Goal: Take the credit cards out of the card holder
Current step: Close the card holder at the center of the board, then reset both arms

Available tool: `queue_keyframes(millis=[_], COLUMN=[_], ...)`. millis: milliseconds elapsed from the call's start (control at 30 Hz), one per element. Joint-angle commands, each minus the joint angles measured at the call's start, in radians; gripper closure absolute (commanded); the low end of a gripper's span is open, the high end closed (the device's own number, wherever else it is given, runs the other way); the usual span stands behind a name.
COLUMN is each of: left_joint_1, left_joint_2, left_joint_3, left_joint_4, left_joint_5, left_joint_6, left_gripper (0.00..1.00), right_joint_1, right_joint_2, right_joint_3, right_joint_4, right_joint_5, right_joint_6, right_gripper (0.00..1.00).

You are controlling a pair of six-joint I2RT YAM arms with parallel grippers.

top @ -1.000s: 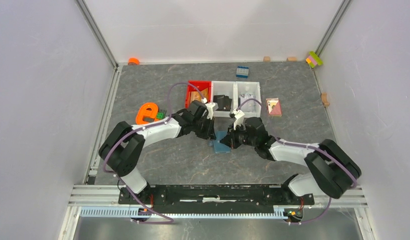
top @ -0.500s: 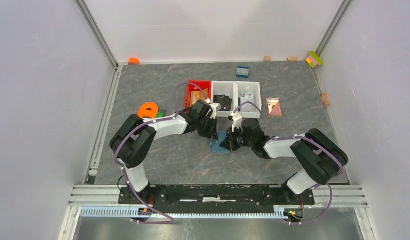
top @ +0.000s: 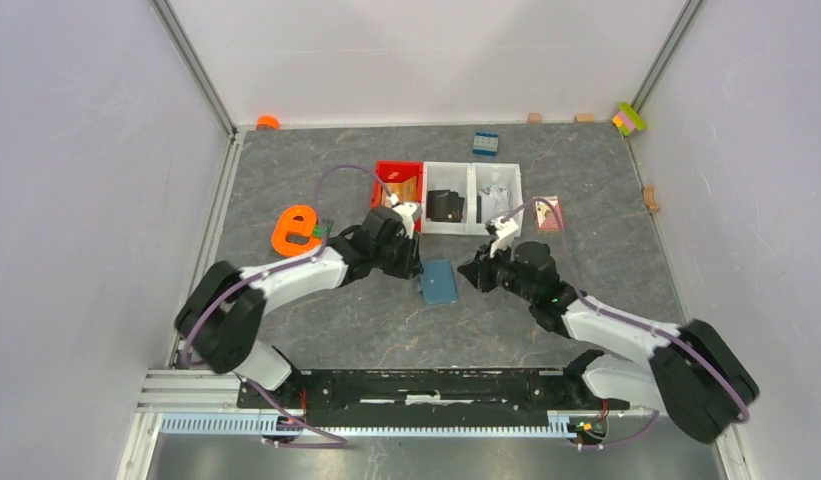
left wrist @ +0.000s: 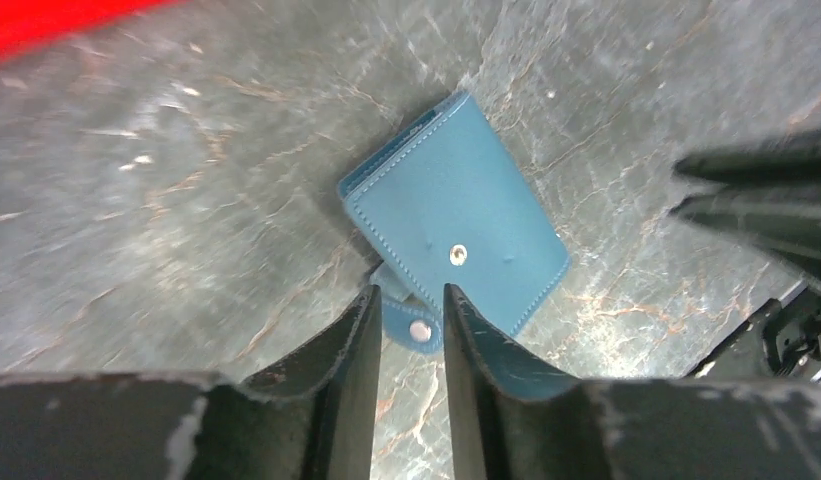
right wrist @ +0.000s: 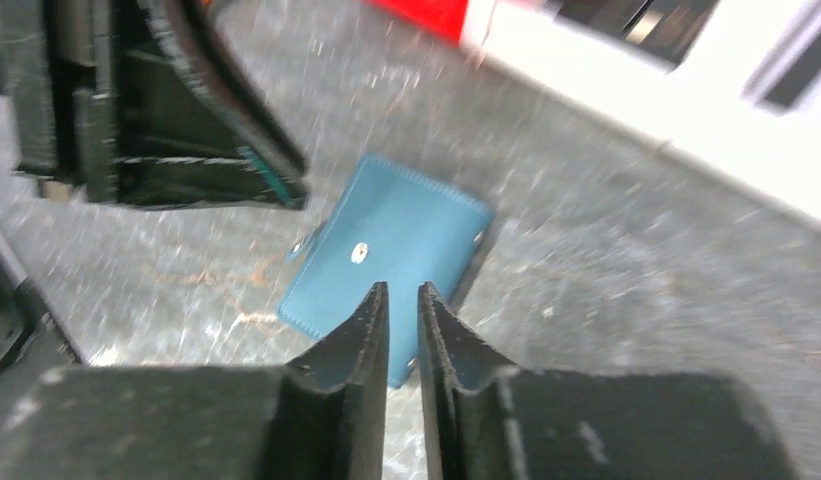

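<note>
Card holder [top: 439, 282] folded shut on desk [top: 366, 320] | left pincer [left wrist: 409, 292] slightly parted, empty | right pincer [right wrist: 402, 288] barely parted, empty | credit cards [top: 445, 205] sit in bins [top: 448, 166] | probably near done, can't tell if any remain inside

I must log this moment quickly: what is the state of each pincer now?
Left pincer: slightly open, holding nothing; the card holder lies below it.
Right pincer: open by a narrow gap only, holding nothing.

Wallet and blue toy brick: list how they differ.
The wallet is smooth, teal-blue and larger; the brick is studded, deeper blue and smaller. The wallet lies closed at mid-table; the brick sits near the far edge, behind the bins. Both are blue and rectangular.
</note>
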Motion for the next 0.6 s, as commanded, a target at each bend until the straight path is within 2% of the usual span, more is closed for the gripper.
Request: queue_keyframes(millis=[0,133,233,300,367,400,500,567], left_joint_1=[0.0,0.0,0.0,0.0,0.0,0.0,0.0,0.0], left_joint_2=[-0.227,-0.426,-0.55,-0.607,-0.649,-0.667,-0.678,-0.651], left_joint_3=[-0.084,-0.19,-0.25,-0.281,-0.342,-0.389,-0.506,-0.518], left_joint_4=[0.105,0.157,0.168,0.177,0.265,0.335,0.536,0.582], left_joint_5=[-0.168,-0.332,-0.496,-0.597,-0.638,-0.661,-0.659,-0.706], left_joint_6=[0.01,0.031,0.055,0.073,0.152,0.186,0.289,0.34], left_gripper=[0.57,0.3,0.19,0.17,0.13,0.12,0.1,0.09], right_joint_1=[-0.002,-0.002,-0.003,-0.002,-0.002,-0.001,-0.002,-0.002], right_joint_2=[-0.186,-0.345,-0.431,-0.47,-0.498,-0.51,-0.51,-0.472], right_joint_3=[-0.04,-0.096,-0.181,-0.255,-0.352,-0.427,-0.558,-0.568], right_joint_4=[-0.035,-0.039,0.041,0.143,0.307,0.409,0.665,0.724], right_joint_5=[0.261,0.478,0.628,0.733,0.818,0.828,0.797,0.835], right_joint_6=[-0.103,-0.179,-0.275,-0.303,-0.341,-0.385,-0.543,-0.632], right_gripper=[0.71,0.47,0.33,0.29,0.26,0.23,0.02,0.02])
